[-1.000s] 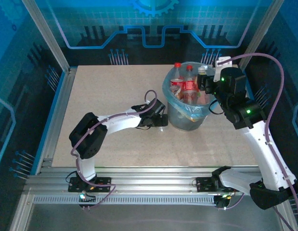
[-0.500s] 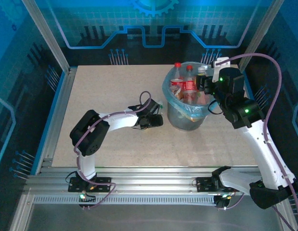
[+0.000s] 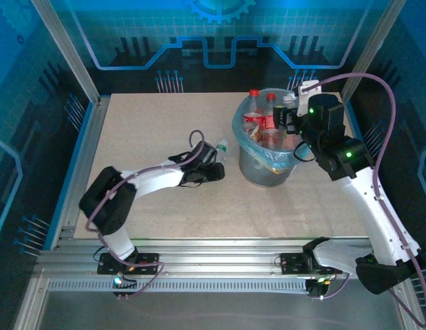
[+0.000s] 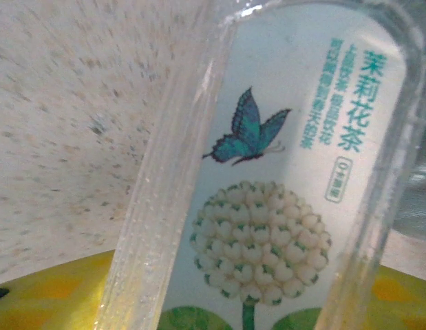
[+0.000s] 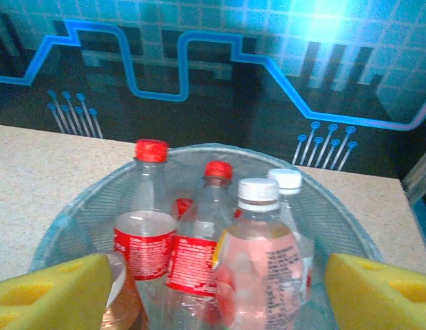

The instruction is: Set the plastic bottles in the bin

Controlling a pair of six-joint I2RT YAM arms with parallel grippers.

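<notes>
Speckled beige tabletop [image 3: 144, 130] supports a round grey, blue-lined bin [image 3: 261, 172] holding red- and white-capped clear bottles [image 5: 199, 240]. Left gripper [image 3: 213, 169] is closing on a clear butterfly-labelled bottle [image 4: 281, 179] near the bin; right gripper [image 5: 214, 289] hangs with jaws apart and empty over the rim.

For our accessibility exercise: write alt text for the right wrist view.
Round bin lined with a pale blue bag, holding upright plastic bottles with red and white caps. Two yellow fingertips, spread apart, frame the bottom corners.

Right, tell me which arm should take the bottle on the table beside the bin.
Left. Its gripper is at the green-capped bottle, which sits close between its yellow pads. The right gripper hovers open over the bin, on the far side from that bottle.
</notes>
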